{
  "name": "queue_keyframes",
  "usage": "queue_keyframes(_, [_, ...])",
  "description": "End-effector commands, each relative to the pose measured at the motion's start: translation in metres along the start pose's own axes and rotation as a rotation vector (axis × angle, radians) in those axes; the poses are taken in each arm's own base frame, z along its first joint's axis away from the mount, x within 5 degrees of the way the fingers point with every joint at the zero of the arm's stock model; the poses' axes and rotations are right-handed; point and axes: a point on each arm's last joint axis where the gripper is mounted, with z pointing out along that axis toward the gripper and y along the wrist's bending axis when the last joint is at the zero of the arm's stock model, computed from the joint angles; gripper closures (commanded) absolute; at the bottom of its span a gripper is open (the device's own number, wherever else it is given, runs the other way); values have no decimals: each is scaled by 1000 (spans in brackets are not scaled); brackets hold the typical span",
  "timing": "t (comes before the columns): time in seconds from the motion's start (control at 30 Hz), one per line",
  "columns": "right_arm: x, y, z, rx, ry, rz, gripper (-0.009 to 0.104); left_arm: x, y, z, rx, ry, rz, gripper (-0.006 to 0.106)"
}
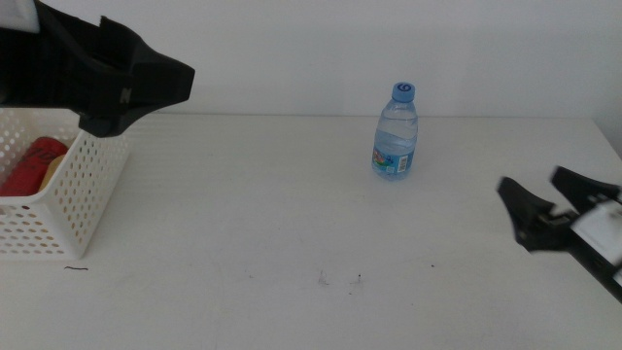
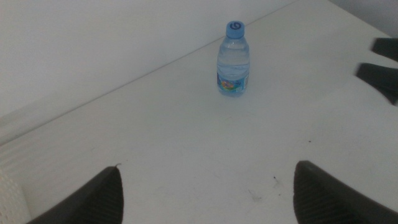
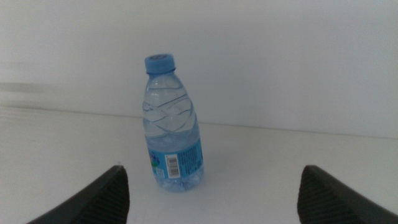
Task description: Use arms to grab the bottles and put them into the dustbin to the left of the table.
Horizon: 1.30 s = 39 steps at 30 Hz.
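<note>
A clear water bottle point(image 1: 397, 131) with a blue cap and label stands upright at the table's far middle. It also shows in the left wrist view point(image 2: 233, 59) and the right wrist view point(image 3: 173, 124). My left gripper point(image 1: 136, 92) hangs above the white perforated dustbin point(image 1: 83, 199) at the left; its jaws are open and empty point(image 2: 208, 173). A red cola can point(image 1: 32, 160) lies in the dustbin, with a yellowish thing point(image 1: 55, 167) beside it. My right gripper point(image 1: 533, 187) is low at the right, open and empty, facing the bottle from a distance point(image 3: 212, 175).
The white table point(image 1: 292, 243) has a few dark specks point(image 1: 340, 280) near the front middle and a short dark mark point(image 1: 76, 268) in front of the dustbin. A pale wall stands behind the table's far edge. The right gripper's jaws show in the left wrist view point(image 2: 380, 62).
</note>
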Motion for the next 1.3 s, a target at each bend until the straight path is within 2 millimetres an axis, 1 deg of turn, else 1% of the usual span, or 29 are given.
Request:
queue_keyframes(0.0, [2,-2,23,-45,-26,5,4,1,-2,-3,4,-10,3,7])
queue_keyframes(0.03, [2,0,33,-61,-29,6,4,1,-2,-3,4,-10,3,7])
queue_keyframes(0.2, [11,6,93,-126,37,-42,4,0,-1,-3,3,-14,3,7])
queue_keyframes(0.3, [16,15,121,-164,51,-64,4,0,-1,-3,3,-14,3,7])
queue_keyframes(0.4, [19,25,145,-195,53,-79,4,0,-1,-3,3,-16,3,7])
queue_keyframes(0.57, [24,31,181,-175,64,-74,4,0,-1,-3,2,-21,3,7])
queue_keyframes(0.7, [34,25,207,-96,97,-31,4,0,-1,-3,2,-21,3,7])
queue_keyframes(0.83, [36,25,227,-93,67,-29,4,0,-1,-3,2,-21,3,7])
queue_keyframes(0.9, [35,26,233,-97,58,-31,7,0,-1,-3,2,-21,3,7])
queue_keyframes(0.93, [35,26,234,-95,58,-32,12,0,-1,-3,1,-23,3,7])
queue_keyframes(0.97, [35,25,235,-89,77,-37,21,-1,-1,-3,1,-24,3,7])
queue_keyframes(1.0, [37,26,236,-86,99,-39,38,-1,-1,-3,1,-24,3,7])
queue_keyframes(1.03, [37,28,236,-84,118,-42,58,-1,-1,-3,1,-24,3,7])
queue_keyframes(1.07, [36,31,236,-91,124,-46,81,-1,-1,-3,1,-24,3,7])
queue_keyframes(1.1, [34,36,236,-100,119,-47,98,-1,-1,-3,1,-24,3,7])
queue_keyframes(1.13, [30,44,236,-114,111,-41,96,0,-1,-3,1,-22,3,7])
queue_keyframes(1.2, [21,63,236,-154,86,-47,96,0,-1,-3,1,-22,3,7])
queue_keyframes(1.27, [10,88,239,-205,62,-52,96,-1,-1,-3,1,-24,3,7])
